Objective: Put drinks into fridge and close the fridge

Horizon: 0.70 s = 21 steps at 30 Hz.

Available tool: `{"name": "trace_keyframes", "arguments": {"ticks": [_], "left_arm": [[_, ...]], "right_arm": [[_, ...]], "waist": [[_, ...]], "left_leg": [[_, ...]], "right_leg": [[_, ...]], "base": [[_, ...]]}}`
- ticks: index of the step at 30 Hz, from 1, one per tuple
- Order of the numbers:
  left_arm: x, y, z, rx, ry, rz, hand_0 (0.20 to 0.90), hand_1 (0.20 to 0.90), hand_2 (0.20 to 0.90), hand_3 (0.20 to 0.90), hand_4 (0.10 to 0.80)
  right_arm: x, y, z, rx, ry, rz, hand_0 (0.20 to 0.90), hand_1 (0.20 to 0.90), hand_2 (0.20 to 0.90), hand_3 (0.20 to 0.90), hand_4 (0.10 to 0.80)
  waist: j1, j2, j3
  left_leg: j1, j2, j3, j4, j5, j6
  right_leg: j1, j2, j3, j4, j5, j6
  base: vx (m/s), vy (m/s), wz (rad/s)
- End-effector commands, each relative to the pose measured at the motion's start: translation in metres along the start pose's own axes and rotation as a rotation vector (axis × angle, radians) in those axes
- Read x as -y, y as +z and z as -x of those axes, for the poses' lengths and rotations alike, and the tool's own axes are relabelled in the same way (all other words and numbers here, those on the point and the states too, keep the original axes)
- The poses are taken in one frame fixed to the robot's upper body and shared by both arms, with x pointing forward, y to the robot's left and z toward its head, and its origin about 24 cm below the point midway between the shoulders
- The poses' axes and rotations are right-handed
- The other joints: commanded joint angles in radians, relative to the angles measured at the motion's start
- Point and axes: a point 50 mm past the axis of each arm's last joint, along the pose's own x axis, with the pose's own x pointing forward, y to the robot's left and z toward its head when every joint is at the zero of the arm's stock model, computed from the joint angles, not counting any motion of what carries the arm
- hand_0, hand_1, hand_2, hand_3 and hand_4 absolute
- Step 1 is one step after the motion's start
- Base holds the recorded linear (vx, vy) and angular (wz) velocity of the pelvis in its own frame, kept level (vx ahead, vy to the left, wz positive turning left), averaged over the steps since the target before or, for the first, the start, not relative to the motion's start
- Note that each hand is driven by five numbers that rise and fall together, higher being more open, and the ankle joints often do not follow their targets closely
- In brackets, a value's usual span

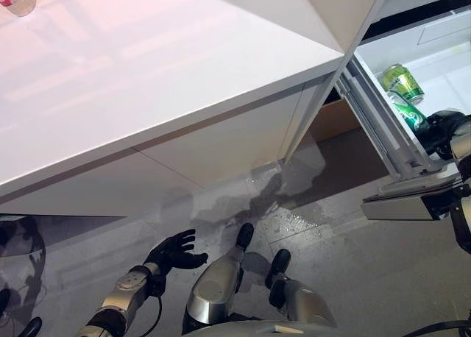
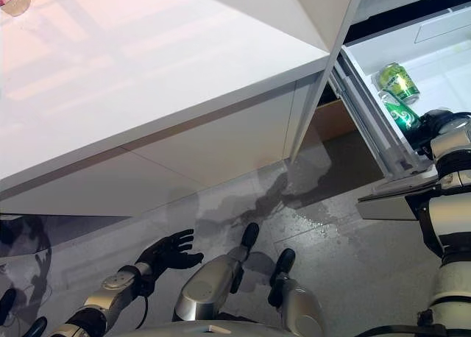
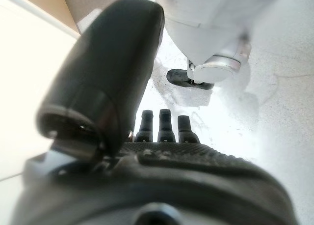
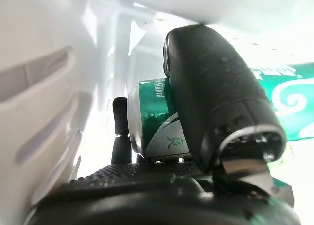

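Green drink can (image 4: 162, 122) — clasped in the right hand (image 1: 440, 135), thumb and fingers curled round it, inside the open fridge (image 1: 441, 65) at far right. Second green can (image 1: 402, 82) — lying on the white fridge shelf just beyond the held one. Fridge door (image 1: 383, 123) — standing open. Left hand (image 1: 174, 252) — low at near left above the grey floor (image 1: 353, 263), fingers relaxed and spread, holding nothing. White counter (image 1: 147, 72) — spanning the left.
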Motion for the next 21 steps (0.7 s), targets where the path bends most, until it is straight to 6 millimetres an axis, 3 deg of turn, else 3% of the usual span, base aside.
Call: {"name": "trace_keyframes", "arguments": {"ticks": [1, 13, 17, 19, 21], "left_arm": [[-0.008, -0.013, 0.013, -0.004, 0.032, 0.028, 0.9, 0.9, 0.9, 0.9, 0.8], [-0.015, -0.021, 0.018, -0.029, 0.059, 0.008, 0.9, 0.9, 0.9, 0.9, 0.8], [-0.017, -0.018, 0.018, -0.026, 0.057, -0.013, 0.9, 0.9, 0.9, 0.9, 0.8], [-0.017, -0.018, 0.018, -0.026, 0.057, -0.013, 0.9, 0.9, 0.9, 0.9, 0.8], [-0.02, -0.019, 0.02, -0.043, 0.072, -0.024, 0.9, 0.9, 0.9, 0.9, 0.8]], "right_arm": [[-0.001, 0.013, 0.004, 0.005, 0.075, 0.117, 0.9, 0.9, 0.9, 0.9, 0.8], [-0.002, 0.03, 0.007, 0.094, 0.055, 0.111, 0.9, 0.9, 0.9, 0.9, 0.8], [0.009, 0.05, 0.016, 0.213, -0.004, 0.038, 0.9, 0.9, 0.9, 0.9, 0.8], [0.009, 0.05, 0.016, 0.213, -0.004, 0.038, 0.9, 0.9, 0.9, 0.9, 0.8], [0.025, 0.072, 0.033, 0.411, -0.137, -0.062, 0.9, 0.9, 0.9, 0.9, 0.8]], "waist": [[0.002, 0.005, 0.009], [0.015, -0.01, 0.006], [0.003, -0.028, -0.009], [0.004, -0.028, -0.008], [-0.023, -0.053, -0.034]], "left_leg": [[-0.112, -0.031, 0.042, 0.196, -0.163, 0.011], [-0.094, -0.035, 0.041, 0.187, -0.162, 0.01], [-0.061, -0.028, 0.072, 0.161, -0.169, 0.014], [-0.06, -0.028, 0.072, 0.161, -0.169, 0.014], [-0.019, -0.024, 0.101, 0.134, -0.18, 0.018]], "right_leg": [[-0.108, -0.034, 0.007, 0.141, -0.033, 0.01], [-0.079, -0.037, -0.012, 0.11, -0.019, 0.014], [-0.055, -0.036, 0.0, 0.076, -0.001, 0.029], [-0.055, -0.036, 0.001, 0.075, -0.001, 0.029], [-0.029, -0.035, 0.017, 0.053, 0.007, 0.045]], "base": [[-0.031, 0.016, 0.07], [0.001, 0.014, 0.07], [-0.018, 0.031, -0.03], [-0.011, 0.028, -0.06], [-0.01, 0.056, -0.09]]}}
